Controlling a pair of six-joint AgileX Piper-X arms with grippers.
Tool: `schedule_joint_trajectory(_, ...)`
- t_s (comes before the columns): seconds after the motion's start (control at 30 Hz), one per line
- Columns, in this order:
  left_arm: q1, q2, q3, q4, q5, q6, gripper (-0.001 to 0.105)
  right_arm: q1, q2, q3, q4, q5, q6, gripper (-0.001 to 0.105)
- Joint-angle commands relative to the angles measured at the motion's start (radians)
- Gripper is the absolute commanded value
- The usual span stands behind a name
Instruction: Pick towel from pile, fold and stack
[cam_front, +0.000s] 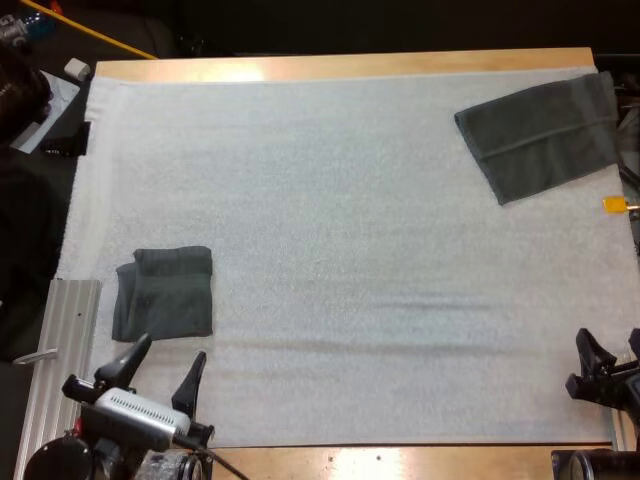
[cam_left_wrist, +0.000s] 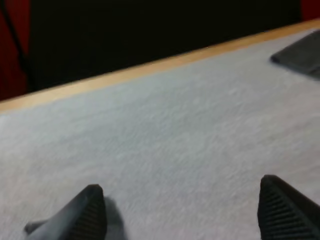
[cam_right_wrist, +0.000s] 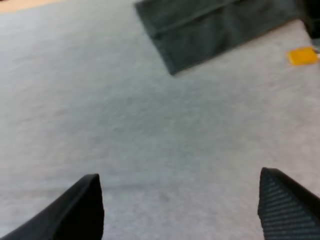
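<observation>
A dark grey-green towel (cam_front: 163, 293), folded into a small square, lies near the mat's left side. A second towel (cam_front: 541, 137) lies spread flat at the far right of the white mat (cam_front: 350, 260), partly over its edge. My left gripper (cam_front: 163, 368) hovers open just in front of the folded towel, its fingers (cam_left_wrist: 85, 212) apart over bare mat. At the near right edge my right gripper (cam_front: 612, 350) is open too, one finger (cam_right_wrist: 285, 207) showing over bare mat, with the flat towel (cam_right_wrist: 215, 27) well ahead of it. That towel's corner (cam_left_wrist: 300, 52) shows far off from the left wrist.
A ribbed metal rail (cam_front: 62, 350) runs along the mat's near left edge. Beyond the table's left end sit dark shapes and white items (cam_front: 60, 85). The table's wooden rim (cam_front: 340, 65) borders the far side.
</observation>
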Motion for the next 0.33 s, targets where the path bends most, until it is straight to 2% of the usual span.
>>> schedule_joint_trajectory(0.0, -0.018, 0.016, -0.034, -0.008, 0.051, -0.015, 0.061, 0.002, 0.055, -0.067, 0.019, -0.075, -0.02, 0.063)
schedule_joint_trajectory(0.1, -0.039, 0.06, -0.065, -0.009, 0.097, -0.017, 0.061, 0.003, 0.11, -0.119, 0.024, -0.134, -0.025, 0.063)
schedule_joint_trajectory(0.17, -0.033, 0.048, -0.063, -0.013, 0.089, -0.011, 0.061, 0.0, 0.102, -0.111, 0.018, -0.111, -0.025, 0.063)
schedule_joint_trajectory(0.3, -0.081, 0.123, -0.115, -0.019, 0.127, -0.01, 0.061, -0.005, 0.175, -0.183, 0.016, -0.197, -0.047, 0.063)
